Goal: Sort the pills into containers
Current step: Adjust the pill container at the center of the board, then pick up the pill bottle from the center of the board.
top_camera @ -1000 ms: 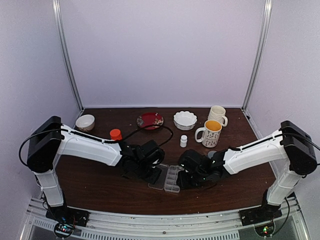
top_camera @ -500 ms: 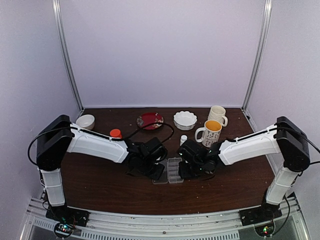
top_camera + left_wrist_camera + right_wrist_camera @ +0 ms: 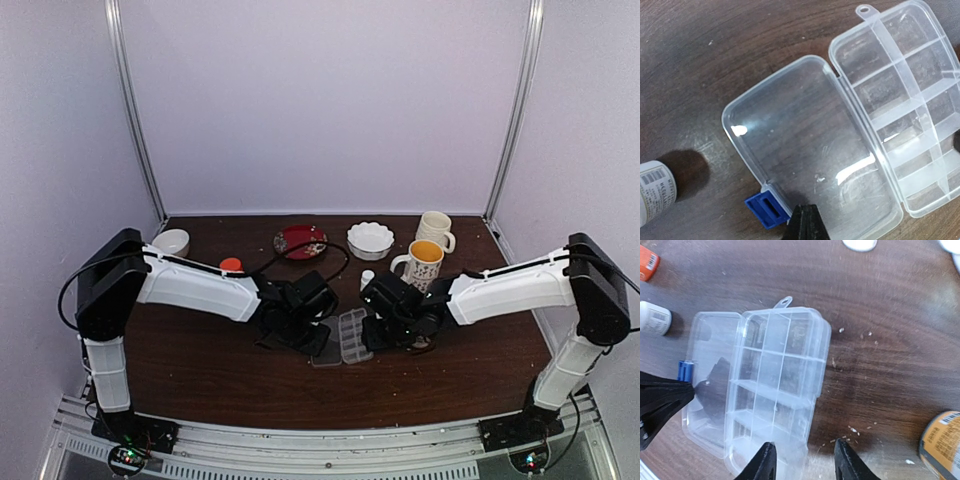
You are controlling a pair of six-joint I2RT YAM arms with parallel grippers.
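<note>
A small white bottle stands on the bench, well off to the left of the left end effector. That end effector is fully closed and grips nothing. Its joined tips sit at the rim of the open lid, just right of the blue latch; whether they touch the rim cannot be told. The lid lies flat, and the clear pill box lies between the two end effectors. Its cells reach forward from the right end effector. That one's jaws stand partly apart with nothing clamped: the left finger overlaps the box's near corner and the right finger is clear of it. Whitish specks lie on bare wood just ahead of the right finger, outside the box.
</note>
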